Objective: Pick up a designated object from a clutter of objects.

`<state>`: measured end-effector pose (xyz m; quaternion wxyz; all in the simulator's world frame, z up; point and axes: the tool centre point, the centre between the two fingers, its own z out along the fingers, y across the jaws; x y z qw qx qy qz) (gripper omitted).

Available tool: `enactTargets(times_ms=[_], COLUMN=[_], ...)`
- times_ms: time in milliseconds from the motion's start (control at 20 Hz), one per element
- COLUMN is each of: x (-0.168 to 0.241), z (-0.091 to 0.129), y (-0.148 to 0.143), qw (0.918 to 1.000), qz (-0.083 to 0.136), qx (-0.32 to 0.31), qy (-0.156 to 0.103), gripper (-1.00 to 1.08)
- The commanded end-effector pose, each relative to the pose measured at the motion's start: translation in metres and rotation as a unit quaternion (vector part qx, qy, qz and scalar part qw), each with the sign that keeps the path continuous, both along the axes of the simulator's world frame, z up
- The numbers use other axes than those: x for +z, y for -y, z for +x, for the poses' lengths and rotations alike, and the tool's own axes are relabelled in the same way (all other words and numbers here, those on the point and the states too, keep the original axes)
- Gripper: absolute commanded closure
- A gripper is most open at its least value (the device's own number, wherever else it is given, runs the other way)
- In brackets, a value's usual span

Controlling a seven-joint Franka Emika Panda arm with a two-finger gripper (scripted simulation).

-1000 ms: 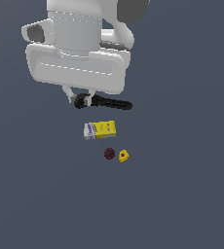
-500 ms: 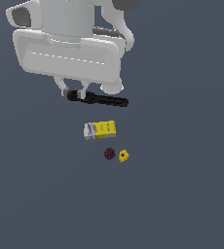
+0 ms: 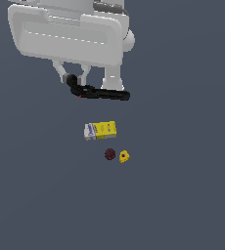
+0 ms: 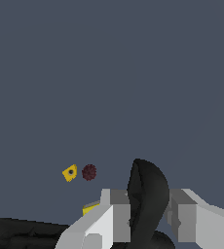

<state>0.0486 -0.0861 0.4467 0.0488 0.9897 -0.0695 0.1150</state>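
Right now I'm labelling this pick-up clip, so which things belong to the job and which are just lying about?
Part of the job:
- black clamp
- pincer, fingers either side of the clamp's end

Just lying about:
- yellow-and-white box
- dark red ball
- yellow chunk
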Motion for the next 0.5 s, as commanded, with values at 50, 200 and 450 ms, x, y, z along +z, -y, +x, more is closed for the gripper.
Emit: enactTargets(times_ms=[50, 200, 450], x=[0.022, 0.034, 0.042], z=[-0.008, -0.012, -0.015], y=[-0.002, -0.004, -0.004], qw=[1.0, 1.0, 1.0], qz=[0.0, 0.0, 0.0], qx=[0.0, 0.0, 0.0], qy=[0.002, 0.002, 0.002], gripper=[1.08, 1.08, 1.08])
